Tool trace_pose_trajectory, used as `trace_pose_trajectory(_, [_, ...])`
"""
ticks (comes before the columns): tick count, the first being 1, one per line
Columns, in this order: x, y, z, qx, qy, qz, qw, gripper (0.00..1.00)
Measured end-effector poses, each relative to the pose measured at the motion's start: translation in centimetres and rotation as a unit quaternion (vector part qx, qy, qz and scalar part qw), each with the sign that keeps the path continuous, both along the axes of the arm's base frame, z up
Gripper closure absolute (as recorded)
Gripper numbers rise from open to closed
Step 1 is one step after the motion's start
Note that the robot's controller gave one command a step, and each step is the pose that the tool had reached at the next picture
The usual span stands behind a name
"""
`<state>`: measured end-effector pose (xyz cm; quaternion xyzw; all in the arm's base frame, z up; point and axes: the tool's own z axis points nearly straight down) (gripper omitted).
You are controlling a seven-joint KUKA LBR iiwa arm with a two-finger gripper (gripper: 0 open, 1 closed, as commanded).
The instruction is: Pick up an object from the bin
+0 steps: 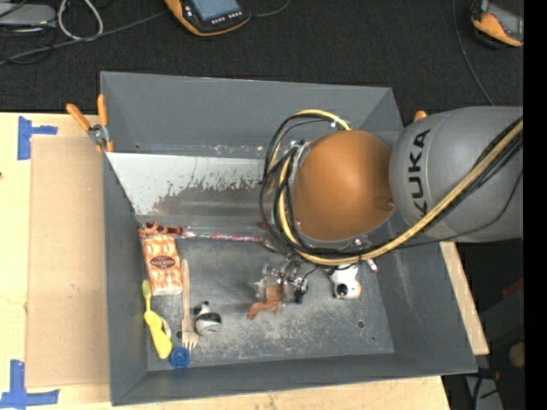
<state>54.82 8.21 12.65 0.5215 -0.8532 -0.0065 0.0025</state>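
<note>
pincer [285,281] just beside ragged brown scrap [266,305]

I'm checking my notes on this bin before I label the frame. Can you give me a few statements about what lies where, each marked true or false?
1. The orange-and-white patterned packet lies by the left wall of the grey metal bin. True.
2. The gripper hangs over the bin's lower left corner. False: it is near the middle of the floor, right beside a small reddish-brown piece.
3. The small white round thing with a dark hole lies to the right of the gripper. True.
4. The yellow plastic stick lies along the right wall. False: it lies on the left, below the packet, with a blue cap at its lower end.
</note>
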Motion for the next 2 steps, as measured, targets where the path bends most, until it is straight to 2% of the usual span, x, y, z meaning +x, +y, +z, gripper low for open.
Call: trace_pose_trajectory(2, [-0.1, 0.1, 5.8, 0.001, 0.0012, -0.001, 1.0, 1.0])
